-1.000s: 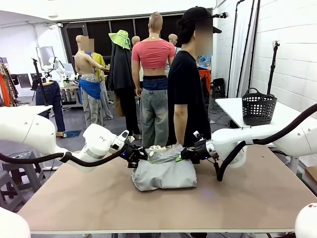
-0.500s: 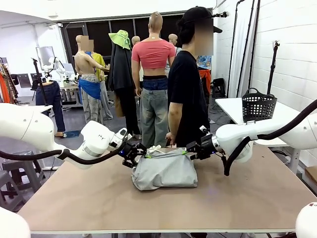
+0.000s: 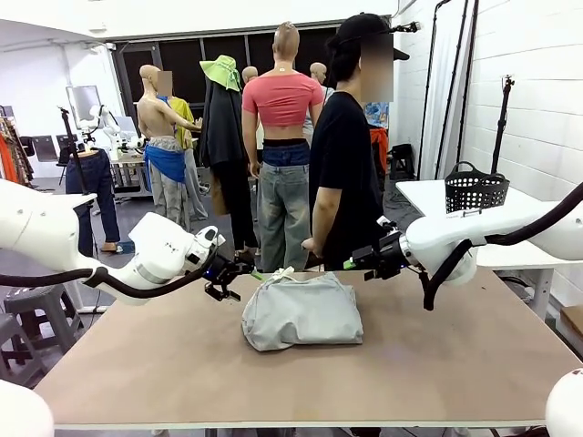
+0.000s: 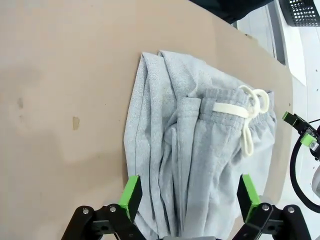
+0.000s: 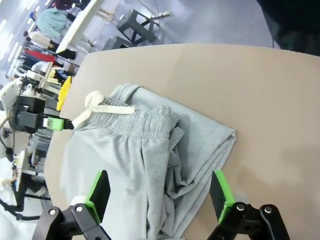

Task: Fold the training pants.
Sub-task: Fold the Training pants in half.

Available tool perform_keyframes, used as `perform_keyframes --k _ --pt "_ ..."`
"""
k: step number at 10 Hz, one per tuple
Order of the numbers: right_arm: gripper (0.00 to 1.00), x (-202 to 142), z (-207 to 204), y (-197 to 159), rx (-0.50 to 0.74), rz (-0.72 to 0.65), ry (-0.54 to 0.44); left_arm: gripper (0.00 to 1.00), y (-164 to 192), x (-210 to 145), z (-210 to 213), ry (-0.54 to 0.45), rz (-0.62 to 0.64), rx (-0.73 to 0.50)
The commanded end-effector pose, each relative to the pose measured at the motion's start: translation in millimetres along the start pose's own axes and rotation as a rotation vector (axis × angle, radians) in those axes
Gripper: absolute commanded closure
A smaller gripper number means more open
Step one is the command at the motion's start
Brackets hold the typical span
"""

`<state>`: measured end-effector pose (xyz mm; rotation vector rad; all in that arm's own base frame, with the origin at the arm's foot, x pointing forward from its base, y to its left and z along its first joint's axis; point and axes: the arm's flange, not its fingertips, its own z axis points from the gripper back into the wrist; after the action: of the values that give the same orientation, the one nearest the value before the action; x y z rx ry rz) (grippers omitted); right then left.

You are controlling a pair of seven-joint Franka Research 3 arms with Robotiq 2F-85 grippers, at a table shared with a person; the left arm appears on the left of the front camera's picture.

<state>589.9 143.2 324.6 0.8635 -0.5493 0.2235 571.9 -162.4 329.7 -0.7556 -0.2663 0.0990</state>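
The table (image 3: 437,364) is a brown flat surface that spans the front view from edge to edge. A person (image 3: 344,155) in a black shirt stands at the far side of the table, directly behind the folded garment.

The training pants (image 3: 302,311) lie on the table near its far edge, roughly at the middle of its width. They are folded into a compact, roughly rectangular bundle of light grey fabric. In the left wrist view the training pants (image 4: 200,150) show several stacked layers with parallel fold edges, with the gathered waistband on top. The off-white drawstring (image 4: 247,112) lies across the waistband and ends in a loose knot at the edge of the bundle.

The left gripper (image 3: 225,275) is positioned just beside the left edge of the training pants, above the table, clear of the fabric. Its green-padded fingers (image 4: 131,196) stand wide apart and hold nothing.

The right gripper (image 3: 363,264) is positioned near the far right corner of the training pants, also clear of the fabric. Its fingers (image 5: 98,192) stand wide apart and hold nothing.

A black basket (image 3: 474,193) rests on a white table behind the right arm, well apart from the training pants.
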Motion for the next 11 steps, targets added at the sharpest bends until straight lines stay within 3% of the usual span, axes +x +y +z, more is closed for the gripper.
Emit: perform_keyframes --k 1,2,3,4,11 --pt "0.0 -2.8 3.7 11.1 -0.025 0.003 0.02 0.0 -10.9 -15.2 26.0 -0.039 -0.024 0.031" --pt "0.0 -1.9 3.0 15.1 -0.061 0.027 0.026 0.0 -13.3 -16.5 29.9 -0.046 -0.036 0.045" --pt "0.0 0.4 1.6 4.7 -0.003 0.011 0.002 0.0 -14.9 -17.7 30.6 -0.046 -0.049 0.113" --pt "0.0 0.4 1.6 4.7 -0.003 0.011 0.002 0.0 -8.8 -7.3 18.2 -0.022 -0.028 0.014" --pt "0.0 0.4 1.6 4.7 -0.003 0.011 0.002 0.0 -8.8 -7.3 18.2 -0.022 -0.028 0.014"
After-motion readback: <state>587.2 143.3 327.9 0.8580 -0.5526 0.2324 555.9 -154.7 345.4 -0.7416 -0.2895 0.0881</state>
